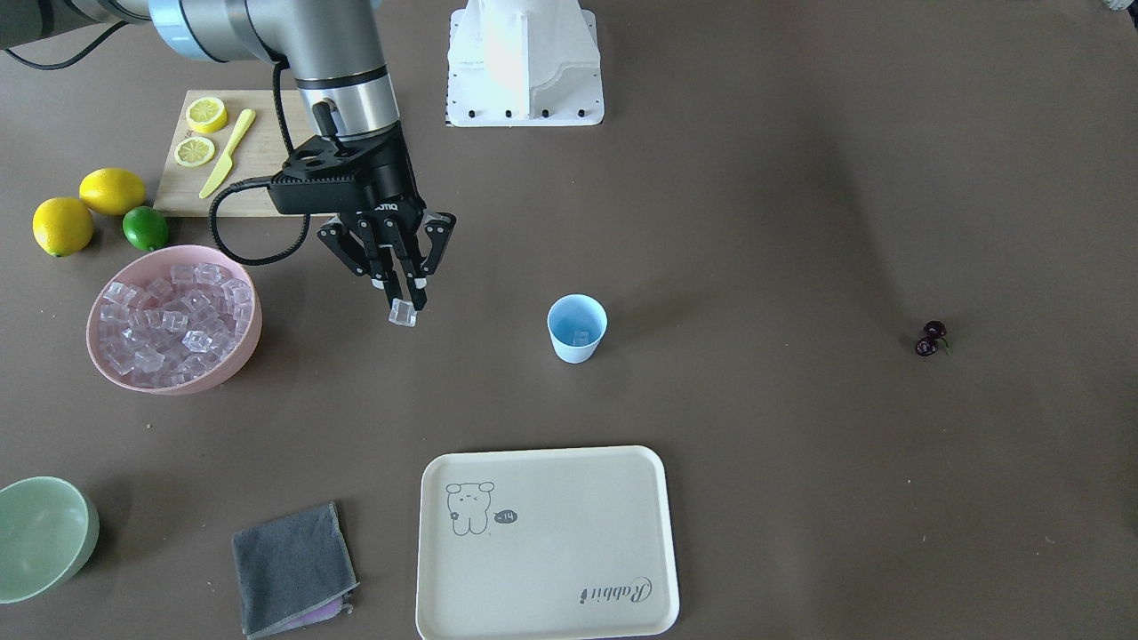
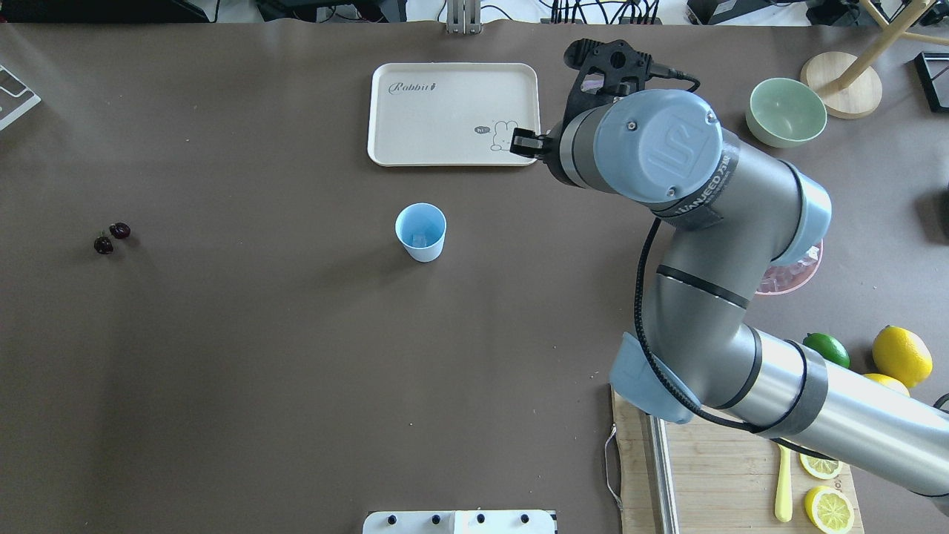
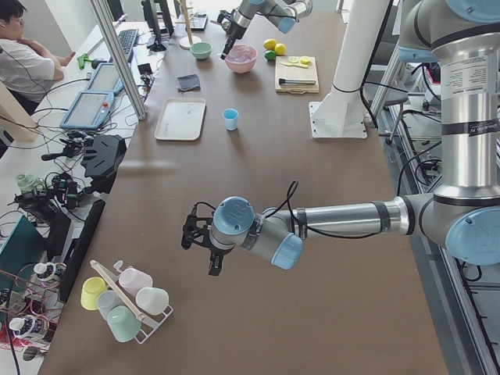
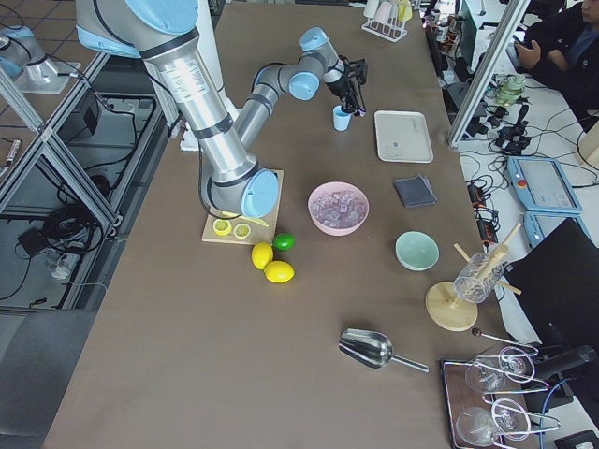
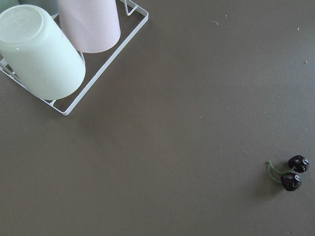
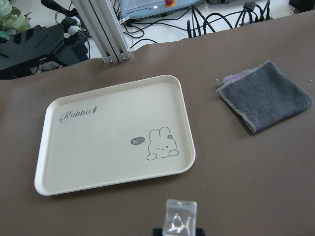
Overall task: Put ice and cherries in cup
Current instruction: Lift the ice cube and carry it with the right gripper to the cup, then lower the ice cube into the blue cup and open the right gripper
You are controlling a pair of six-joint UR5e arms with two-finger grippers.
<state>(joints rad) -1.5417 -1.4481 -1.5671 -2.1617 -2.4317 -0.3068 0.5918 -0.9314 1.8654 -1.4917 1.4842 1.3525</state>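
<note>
- Progress looks early: the cup [image 1: 577, 328] stands upright with at least one piece of ice [image 1: 582, 338] on its bottom. No fruit shows inside it.
- Left to do, as I judge it: drop in the piece now being carried, perhaps add more from the pink bowl [image 1: 236, 356], then fetch the cherries [image 1: 930, 339].
- The right gripper [image 1: 404, 300] is closed on a single ice cube [image 1: 402, 312], pinched at the very fingertips. The right wrist view shows the same cube held at the bottom of its picture.
- That cube hangs above the table on the robot's right of the cup. It is near the cup but not over its mouth, roughly between the cup and the pink bowl.
- The pink bowl is heaped with more ice. It sits further out on that same side of the cup, beyond the gripper.
- The cherries lie on the bare table, well apart from the cup on its opposite side, the robot's left. The two are joined by green stems and nothing touches them.
- The left gripper [image 3: 209, 254] shows only in the side view, so I cannot tell whether it is open or closed. Its wrist camera catches the cherries low in the right corner, so it seems to hang off to one side of them, far from the cup.
</note>
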